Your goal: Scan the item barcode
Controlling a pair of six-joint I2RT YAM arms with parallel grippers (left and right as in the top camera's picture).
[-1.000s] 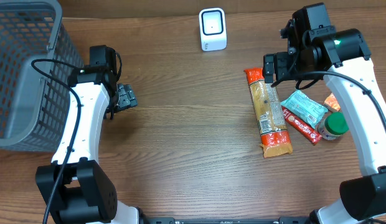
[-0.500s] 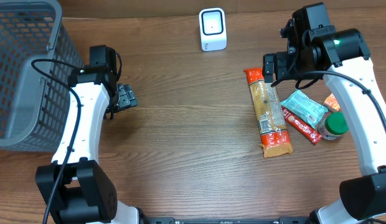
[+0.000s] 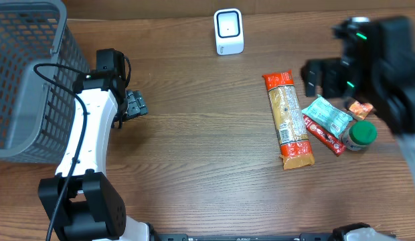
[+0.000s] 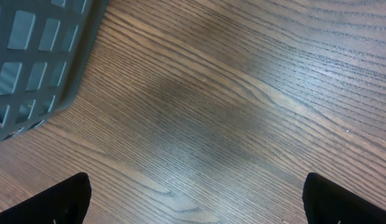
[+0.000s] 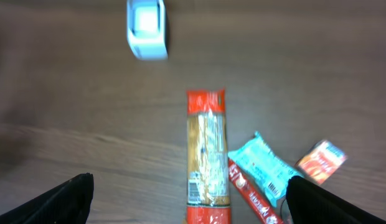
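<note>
Basket (image 3: pixel 20 87) stands left; green-lidded jar (image 3: pixel 359 134) sits beside packets (image 3: pixel 326 115).

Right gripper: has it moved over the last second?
Yes. The right gripper has shifted rightward in the overhead view, away from the top end of the pasta packet, which has stayed put.

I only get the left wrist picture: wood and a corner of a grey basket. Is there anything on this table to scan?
Observer: Yes. Over on the right side lies a long pasta packet with orange ends.
Operator: And where is the scanner?
Observer: A small white scanner stands at the back, midway across.
Operator: Is the other arm holding anything?
Observer: No. The right gripper is open and empty, high above the table.
</note>
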